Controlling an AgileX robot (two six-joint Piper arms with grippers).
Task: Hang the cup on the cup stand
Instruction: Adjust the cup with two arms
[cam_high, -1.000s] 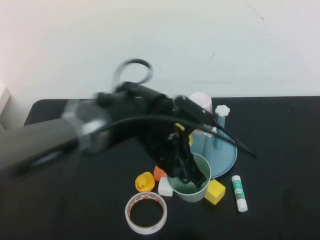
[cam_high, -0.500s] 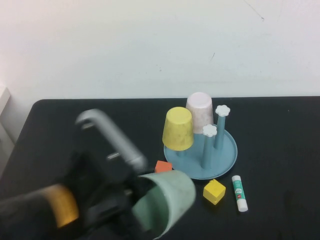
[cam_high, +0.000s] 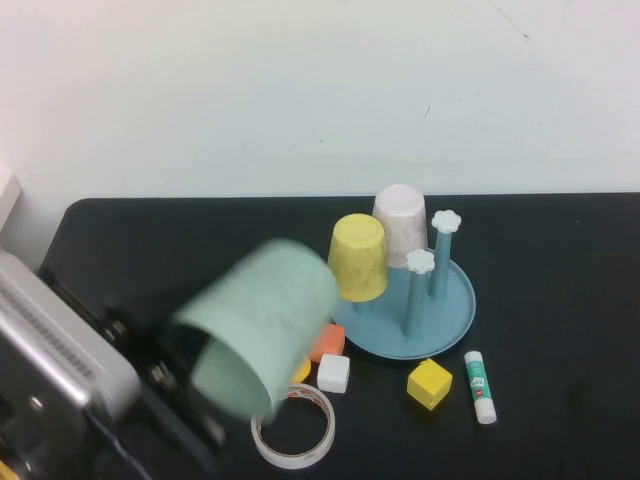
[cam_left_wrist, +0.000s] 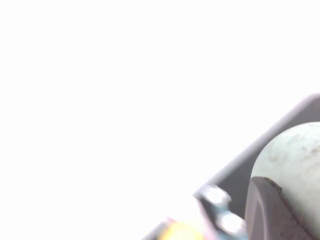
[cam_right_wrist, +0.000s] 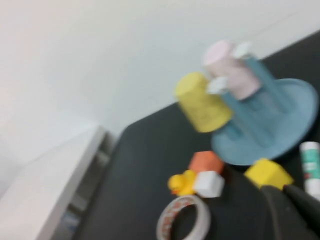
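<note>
The pale mint-green cup (cam_high: 262, 318) hangs tilted in the air over the table's front left, its mouth turned toward the robot. My left gripper (cam_high: 185, 368) is shut on its rim; in the left wrist view one dark finger pad (cam_left_wrist: 270, 212) lies against the cup's speckled wall (cam_left_wrist: 297, 155). The light blue cup stand (cam_high: 455, 312) sits right of centre with two bare white-capped pegs (cam_high: 420, 262). A yellow cup (cam_high: 358, 257) and a pinkish-white cup (cam_high: 400, 222) hang upside down on it. My right gripper (cam_right_wrist: 283, 188) is shut and empty, low at the front right, and does not show in the high view.
In front of the stand lie a tape roll (cam_high: 293, 430), a white cube (cam_high: 333, 373), an orange block (cam_high: 327, 342), a yellow cube (cam_high: 429, 383) and a glue stick (cam_high: 479, 386). A yellow duck (cam_right_wrist: 181, 182) sits beside the white cube. The black table's back edge (cam_high: 55, 235) meets a white wall.
The left arm lifted the cup from beside the stand and swung it to the front left. The cup, first mouth up, has since turned onto its side.
</note>
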